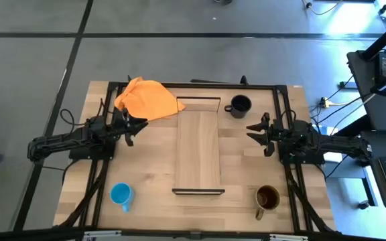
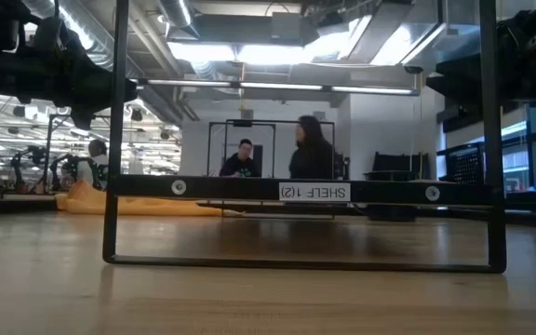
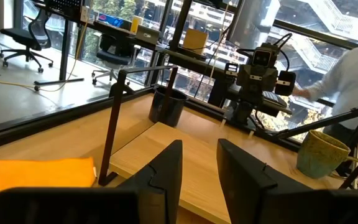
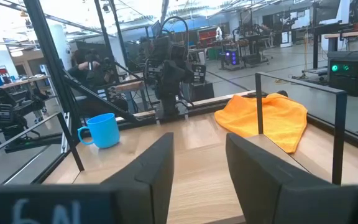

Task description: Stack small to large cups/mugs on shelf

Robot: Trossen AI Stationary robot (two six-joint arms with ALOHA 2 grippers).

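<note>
The light-wood shelf (image 1: 198, 148) lies in the table's middle, dark rails at its short ends. The black mug (image 1: 238, 106) stands at the far right of the shelf; it also shows in the left wrist view (image 3: 167, 106). The brown-olive mug (image 1: 267, 199) stands near the table's near right corner and shows in the left wrist view (image 3: 321, 154). The blue mug (image 1: 120, 195) stands at the near left and shows in the right wrist view (image 4: 103, 130). My left gripper (image 1: 141, 126) is open, left of the shelf. My right gripper (image 1: 251, 131) is open, right of the shelf. Both hold nothing.
An orange cloth (image 1: 147, 98) lies at the table's far left, beside the shelf's far end. A dark metal frame (image 1: 193, 86) runs along the table's edges. People show in the room beyond the table (image 2: 277, 154).
</note>
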